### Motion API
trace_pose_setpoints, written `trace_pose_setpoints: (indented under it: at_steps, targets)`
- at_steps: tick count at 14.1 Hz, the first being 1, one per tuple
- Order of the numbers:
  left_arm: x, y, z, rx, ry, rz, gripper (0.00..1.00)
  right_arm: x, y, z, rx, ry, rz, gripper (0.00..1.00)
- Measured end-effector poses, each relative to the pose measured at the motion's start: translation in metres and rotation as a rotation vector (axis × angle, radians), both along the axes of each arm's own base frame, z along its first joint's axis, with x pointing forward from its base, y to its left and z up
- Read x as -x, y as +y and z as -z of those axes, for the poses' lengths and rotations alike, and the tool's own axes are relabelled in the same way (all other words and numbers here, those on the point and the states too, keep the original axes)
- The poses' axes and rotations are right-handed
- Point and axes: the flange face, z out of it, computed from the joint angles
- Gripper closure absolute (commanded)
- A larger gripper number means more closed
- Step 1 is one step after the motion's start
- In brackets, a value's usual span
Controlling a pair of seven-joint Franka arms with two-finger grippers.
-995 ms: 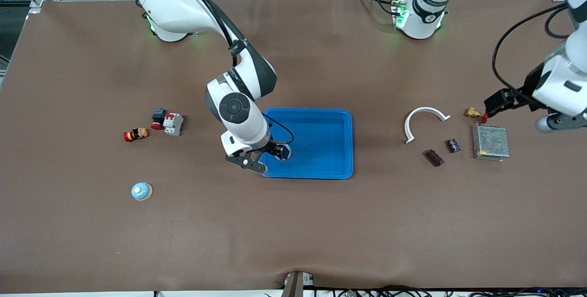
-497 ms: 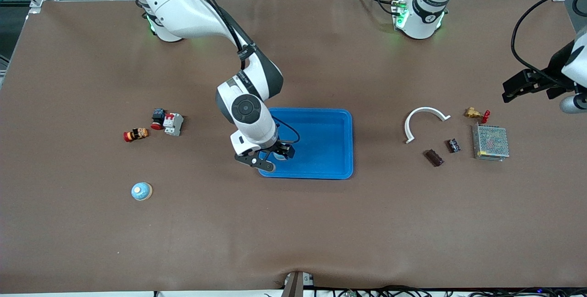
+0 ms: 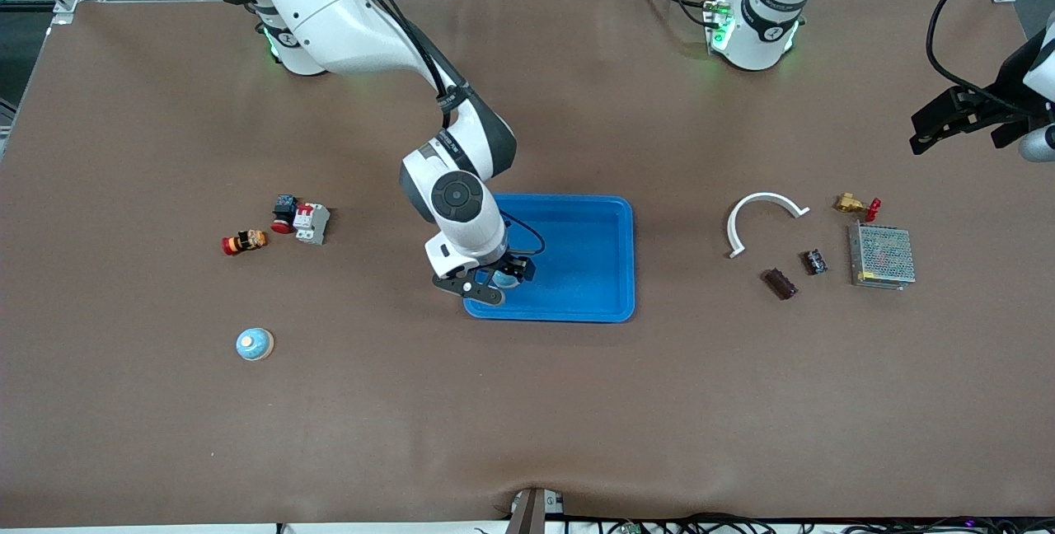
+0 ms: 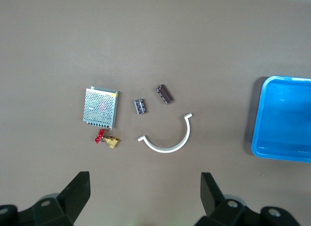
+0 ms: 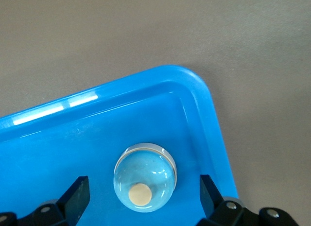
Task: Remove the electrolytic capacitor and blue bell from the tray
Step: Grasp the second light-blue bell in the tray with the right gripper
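A pale blue bell (image 5: 144, 183) with a cream button sits in the blue tray (image 5: 214, 129), in the corner nearest the front camera at the right arm's end. My right gripper (image 5: 143, 187) is open, its fingers wide on either side of the bell and not touching it; from the front, the right gripper (image 3: 497, 280) hides most of the bell (image 3: 504, 278). Two small dark parts (image 4: 140, 106) (image 4: 164, 94) lie at the left arm's end; I cannot tell which is the capacitor. My left gripper (image 3: 935, 126) (image 4: 144, 180) hangs open and empty, high over that end.
A second bell (image 3: 254, 344) lies at the right arm's end, with a red-white breaker (image 3: 311, 222) and small buttons (image 3: 244, 241) farther from the camera. Around the dark parts (image 3: 814, 261) (image 3: 780, 283) are a white arc (image 3: 762, 214), a brass valve (image 3: 854, 204) and a mesh power supply (image 3: 882, 255).
The left gripper has drawn away from the brass valve toward the table's end and the robots' side. The right gripper has shifted slightly over the tray corner, its fingers still wide.
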Motion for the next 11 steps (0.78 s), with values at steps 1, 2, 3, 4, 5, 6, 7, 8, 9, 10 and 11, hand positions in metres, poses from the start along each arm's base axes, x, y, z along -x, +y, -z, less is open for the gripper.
trace_pose_setpoints:
  at_steps: [1, 2, 3, 4, 5, 6, 7, 8, 9, 10, 11]
  targets:
    - [0.000, 0.001, 0.003, 0.000, 0.006, -0.001, 0.00, 0.001, 0.001, 0.003, -0.001, -0.002, -0.002, 0.00]
    - [0.000, 0.001, 0.005, -0.001, 0.011, -0.002, 0.00, 0.002, 0.002, 0.006, -0.001, -0.002, -0.002, 0.00]
    - [0.000, 0.002, 0.007, -0.001, 0.015, -0.004, 0.00, 0.002, 0.002, 0.008, 0.000, -0.002, -0.001, 0.00]
    - [0.000, 0.004, 0.009, -0.001, 0.018, -0.006, 0.00, 0.003, 0.002, 0.010, 0.001, -0.001, 0.000, 0.00]
    - [0.000, 0.004, 0.011, -0.002, 0.026, -0.007, 0.00, 0.003, 0.002, 0.013, 0.002, -0.001, 0.000, 0.00]
    - [0.001, 0.004, 0.014, -0.003, 0.038, -0.008, 0.00, 0.003, 0.002, 0.015, 0.003, 0.000, 0.000, 0.00]
    - [0.002, 0.004, 0.017, -0.003, 0.050, -0.008, 0.00, 0.003, 0.001, 0.018, 0.006, 0.002, 0.001, 0.00]
    - [0.003, 0.004, 0.017, -0.004, 0.060, -0.007, 0.00, 0.003, 0.001, 0.020, 0.008, 0.005, 0.001, 0.00]
    - [0.004, 0.004, 0.017, -0.004, 0.064, -0.007, 0.00, 0.003, 0.000, 0.023, 0.010, 0.006, 0.001, 0.00]
    - [0.005, 0.004, 0.016, -0.004, 0.065, -0.008, 0.00, 0.003, 0.000, 0.025, 0.010, 0.001, -0.001, 0.00]
    - [0.005, 0.004, 0.016, -0.002, 0.065, -0.007, 0.00, 0.003, 0.000, 0.027, 0.010, -0.007, -0.004, 0.00]
